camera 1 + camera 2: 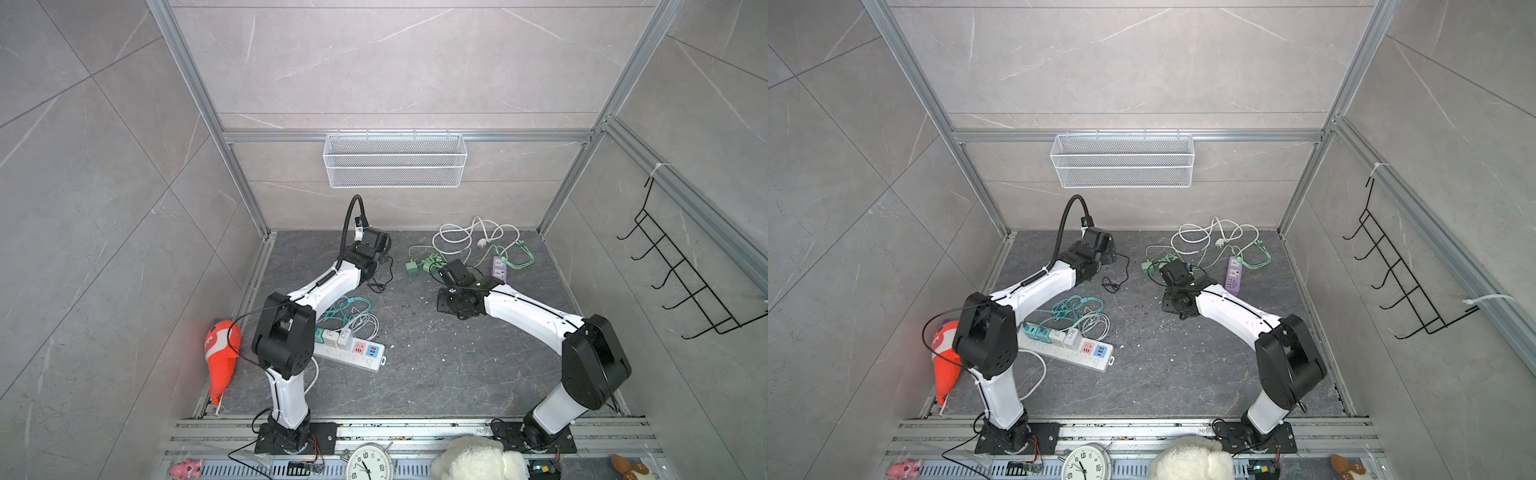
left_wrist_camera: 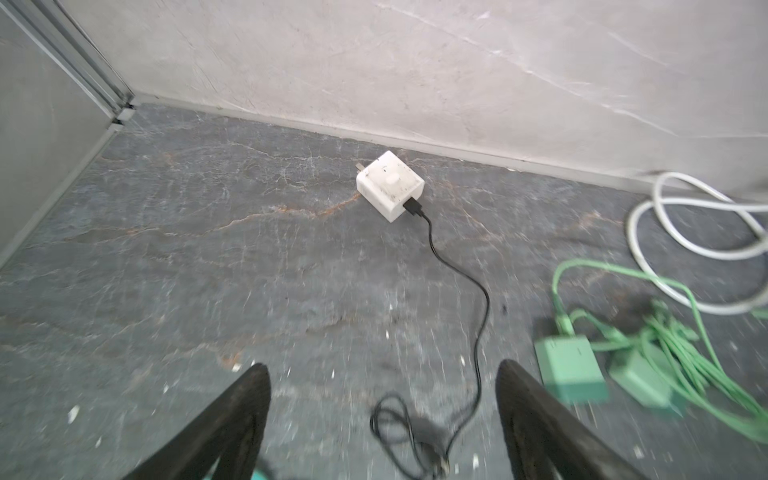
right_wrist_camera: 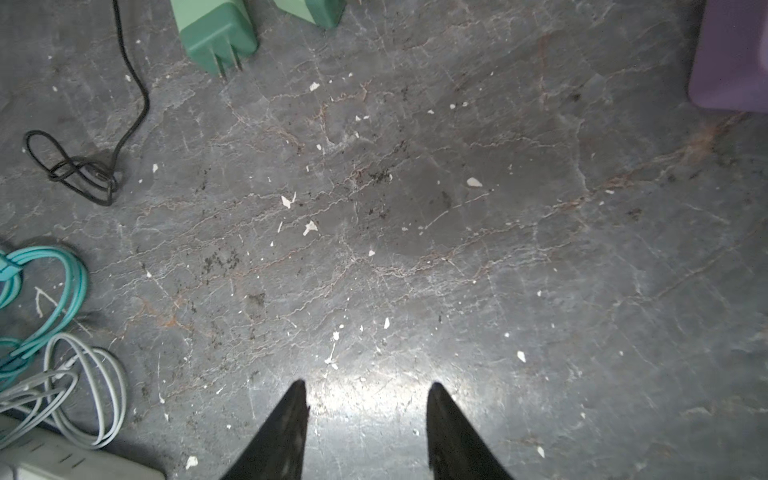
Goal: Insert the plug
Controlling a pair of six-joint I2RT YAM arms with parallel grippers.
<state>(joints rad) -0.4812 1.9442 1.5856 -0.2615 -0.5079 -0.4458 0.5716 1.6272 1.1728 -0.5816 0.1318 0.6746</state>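
At the back wall [image 1: 395,208], in both top views: left gripper [image 1: 381,248] hangs far nearer the black cord [image 1: 380,282] than the right arm [image 1: 532,311] does. I cannot pick out the plug itself here. The strip [image 1: 351,354] lies toward the front, well apart.

Left wrist view: plug [image 2: 390,191] on the floor [image 2: 208,270], straight ahead of the gripper and just short of the back wall. Its prongs point away and skewed to one side, with the cord trailing back between my fingers [image 2: 249,399]. The jaws are spread wide and empty. I judge a wrist turn is needed to square up.

Right wrist view: right gripper [image 3: 366,383] is parted and holds nothing, over bare floor. A green plug [image 3: 216,37] lies ahead.
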